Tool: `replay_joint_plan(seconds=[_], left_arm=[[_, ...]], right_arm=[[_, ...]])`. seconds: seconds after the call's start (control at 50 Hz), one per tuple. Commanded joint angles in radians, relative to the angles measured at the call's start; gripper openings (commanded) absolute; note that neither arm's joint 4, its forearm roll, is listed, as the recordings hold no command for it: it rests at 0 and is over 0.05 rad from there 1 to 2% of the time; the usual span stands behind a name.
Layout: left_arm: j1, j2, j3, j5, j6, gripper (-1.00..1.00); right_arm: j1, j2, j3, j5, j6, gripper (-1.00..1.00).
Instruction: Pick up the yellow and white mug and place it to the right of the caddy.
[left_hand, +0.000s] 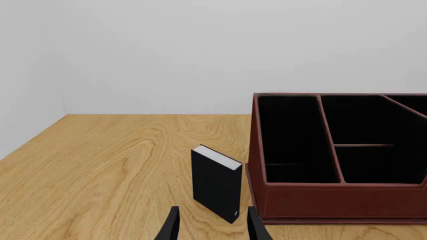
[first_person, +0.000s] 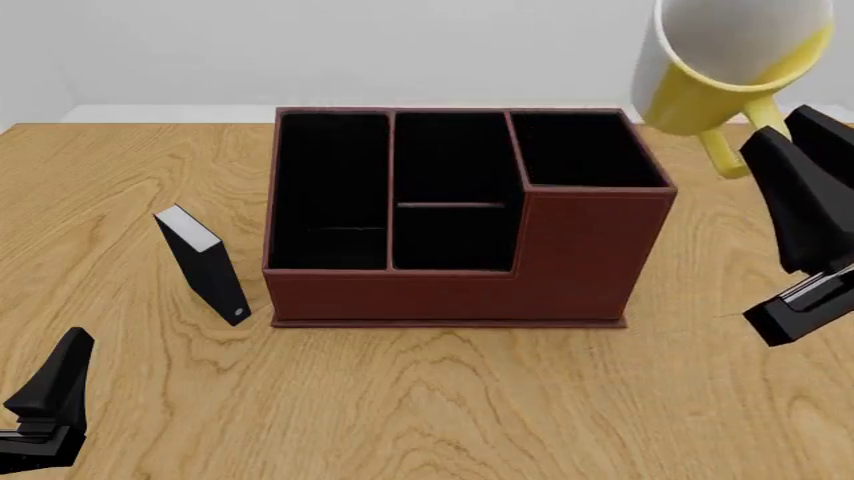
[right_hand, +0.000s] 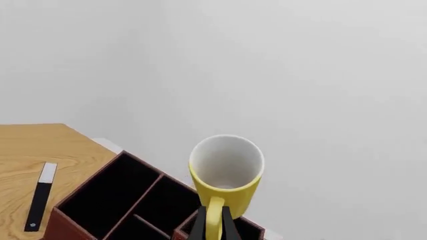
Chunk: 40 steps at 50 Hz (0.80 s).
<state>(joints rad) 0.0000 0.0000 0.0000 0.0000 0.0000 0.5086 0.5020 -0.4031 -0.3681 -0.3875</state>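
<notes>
**Mug lifted, not yet set down**

Already the pick-up half of the task looks done: the small round yellow and white mug (first_person: 727, 62), yellow outside and white inside, hangs in the air above and to the right of the large reddish-brown leather-like caddy (first_person: 454, 270), tilted so its open mouth faces up and away. The right hand (right_hand: 213, 226) pinches the mug's yellow loop handle between its dark fingers, as the right wrist view shows. What remains, by my judgement, is to lower the mug upright onto the bare wood to the right of the caddy and let go.

The left hand (left_hand: 212, 227) rests low near the front left of the worktop, fingers spread apart and holding nothing. Just ahead of it a thin black book-like box (first_person: 203, 263) with a white edge stands upright, beside the caddy's left wall but not touching it.

The worktop (first_person: 441, 400) is pale wood with a strong wavy grain. The caddy has four black-lined compartments, the right section taller. Behind the worktop rises a plain pale grey wall (left_hand: 200, 50), with no other furnishing in view
</notes>
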Motion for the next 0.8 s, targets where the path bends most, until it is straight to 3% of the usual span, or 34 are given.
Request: replay_joint_plan(seconds=[0.02,0.64,0.8], left_arm=[[0.000,0.000,0.000,0.000,0.000,1.00],[0.000,0.000,0.000,0.000,0.000,1.00],[0.000,0.000,0.000,0.000,0.000,1.00]], right_arm=[[-0.025,-0.034,-0.005,0.030,0.015,-1.00],[-0.181,-0.090,-0.011,0.093,0.050,-1.00],[-0.188,-0.087,-0.008,0.087,0.038,-1.00]])
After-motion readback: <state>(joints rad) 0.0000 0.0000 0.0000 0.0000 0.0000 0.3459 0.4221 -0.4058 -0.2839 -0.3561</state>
